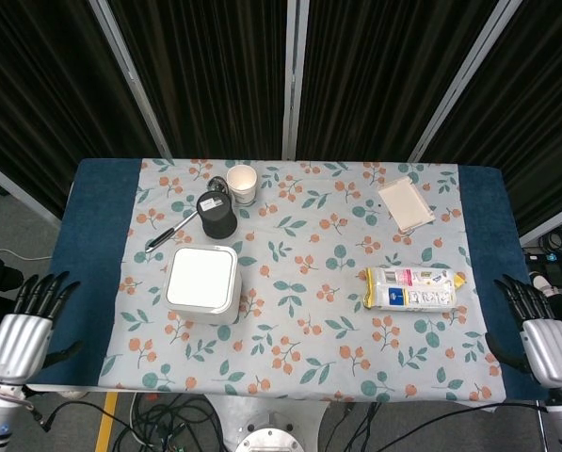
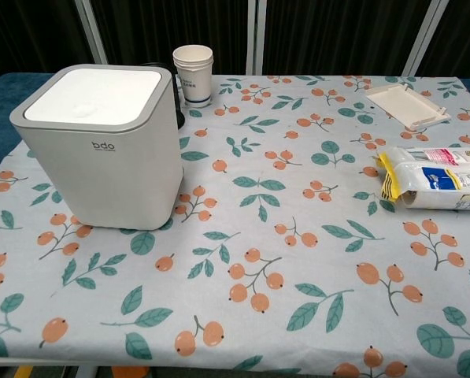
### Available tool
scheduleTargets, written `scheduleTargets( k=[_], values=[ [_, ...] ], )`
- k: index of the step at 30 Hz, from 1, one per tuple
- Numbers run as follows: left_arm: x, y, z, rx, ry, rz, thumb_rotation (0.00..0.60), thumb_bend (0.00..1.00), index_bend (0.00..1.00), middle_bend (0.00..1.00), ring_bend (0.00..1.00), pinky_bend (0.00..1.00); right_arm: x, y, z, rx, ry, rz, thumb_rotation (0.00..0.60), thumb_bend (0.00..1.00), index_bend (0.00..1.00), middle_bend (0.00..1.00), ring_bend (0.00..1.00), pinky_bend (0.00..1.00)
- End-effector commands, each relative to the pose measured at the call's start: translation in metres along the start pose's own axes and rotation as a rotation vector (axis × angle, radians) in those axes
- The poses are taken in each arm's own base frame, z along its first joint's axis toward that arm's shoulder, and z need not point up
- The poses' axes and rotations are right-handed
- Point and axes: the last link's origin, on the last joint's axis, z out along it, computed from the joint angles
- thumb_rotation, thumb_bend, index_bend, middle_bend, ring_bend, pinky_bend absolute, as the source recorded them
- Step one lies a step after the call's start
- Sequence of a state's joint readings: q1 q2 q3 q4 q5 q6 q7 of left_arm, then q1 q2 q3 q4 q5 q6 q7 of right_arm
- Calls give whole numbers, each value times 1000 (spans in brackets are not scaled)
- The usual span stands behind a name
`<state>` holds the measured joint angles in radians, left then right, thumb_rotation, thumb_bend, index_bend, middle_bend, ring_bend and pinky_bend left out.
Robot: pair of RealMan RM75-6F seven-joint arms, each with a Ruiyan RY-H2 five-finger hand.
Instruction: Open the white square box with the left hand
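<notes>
The white square box (image 1: 202, 283) stands on the left half of the floral tablecloth with its lid down; in the chest view the box (image 2: 101, 146) fills the left side, flat lid closed. My left hand (image 1: 22, 332) hangs off the table's left front corner, well left of the box, fingers spread and holding nothing. Off the right front corner my right hand (image 1: 537, 337) is also open and empty. Neither hand shows in the chest view.
Behind the box stand a black cylinder (image 1: 216, 215) and a paper cup (image 1: 242, 184), with a black-handled metal utensil beside them. A snack packet (image 1: 412, 288) lies at the right, a small white tray (image 1: 406, 203) at the back right.
</notes>
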<state>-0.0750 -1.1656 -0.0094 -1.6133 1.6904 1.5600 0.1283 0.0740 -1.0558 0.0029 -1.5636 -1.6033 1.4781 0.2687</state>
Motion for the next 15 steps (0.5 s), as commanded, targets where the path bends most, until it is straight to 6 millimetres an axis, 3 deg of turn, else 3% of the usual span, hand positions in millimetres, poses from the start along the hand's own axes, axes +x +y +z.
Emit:
scheduleTargets(
  k=[1, 6, 15],
  values=[
    [11, 18, 28, -176, -4, 8, 600, 0, 236, 152, 119, 58, -4, 0, 1, 0, -10, 9, 600, 294, 0, 0, 0, 0],
    [19, 57, 55, -417, -42, 11, 600, 0, 304, 234, 210, 143, -4, 2, -2, -16, -3, 12, 600, 294, 0, 0, 0, 0],
    [15, 107, 86, -643, -93, -22, 600, 0, 299, 233, 211, 139, -4, 4, -2, -29, -6, 8, 600, 294, 0, 0, 0, 0]
  ],
)
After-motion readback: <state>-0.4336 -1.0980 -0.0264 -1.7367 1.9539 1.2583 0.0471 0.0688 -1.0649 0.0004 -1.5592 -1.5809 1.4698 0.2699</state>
